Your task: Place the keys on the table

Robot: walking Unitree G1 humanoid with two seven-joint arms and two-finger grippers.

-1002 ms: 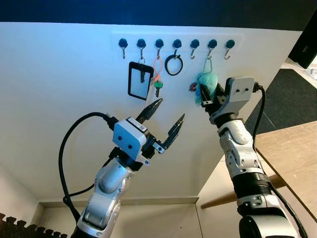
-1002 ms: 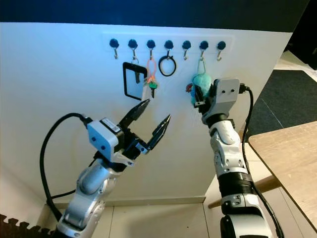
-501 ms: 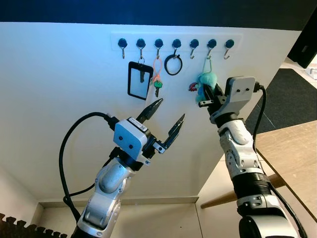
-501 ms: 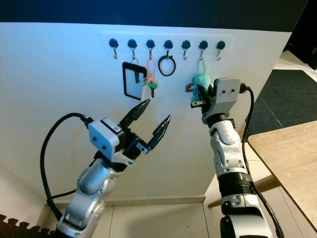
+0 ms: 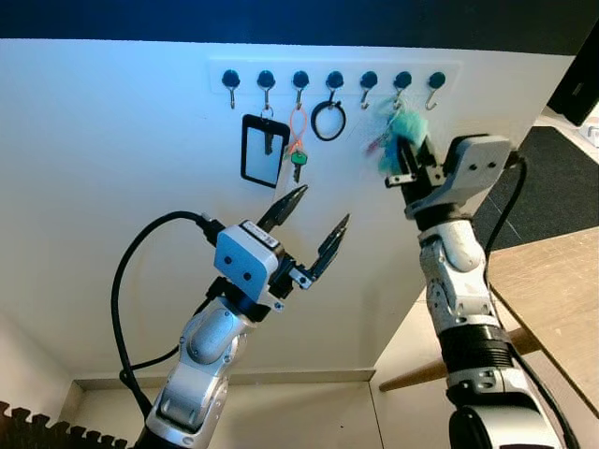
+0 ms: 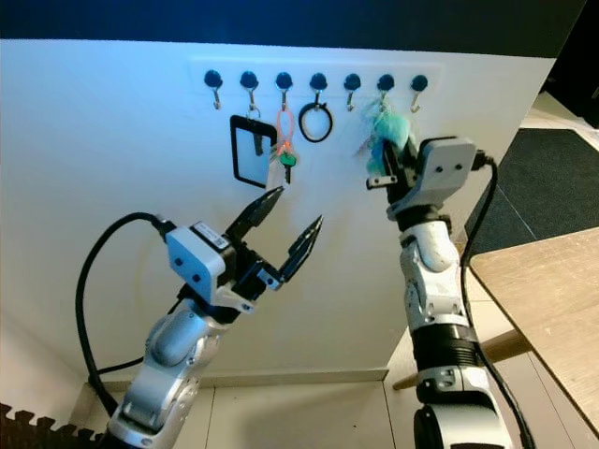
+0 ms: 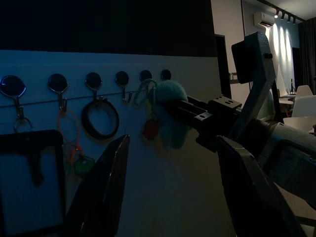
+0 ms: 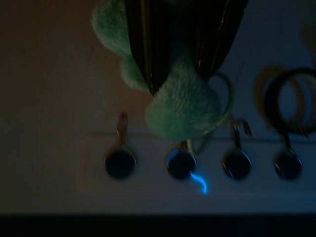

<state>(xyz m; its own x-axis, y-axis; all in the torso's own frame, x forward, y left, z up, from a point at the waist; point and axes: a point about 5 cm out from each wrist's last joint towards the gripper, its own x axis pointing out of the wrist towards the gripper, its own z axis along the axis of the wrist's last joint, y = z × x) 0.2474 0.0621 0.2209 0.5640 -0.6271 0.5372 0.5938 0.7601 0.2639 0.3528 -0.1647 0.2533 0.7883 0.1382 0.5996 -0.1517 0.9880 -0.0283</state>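
One right hand [image 5: 404, 166] clamps keys [image 5: 401, 134]; no legible writing

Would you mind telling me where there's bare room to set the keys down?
The wooden table beside the right arm shows bare wood. The hook rail is crowded: badge holder, black ring.

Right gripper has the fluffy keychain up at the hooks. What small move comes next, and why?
Probably ease the right gripper a little up and away from the wall: it is shut on the teal pom-pom keys, raised to the hook, and their loop looks still caught there. The table waits lower right.
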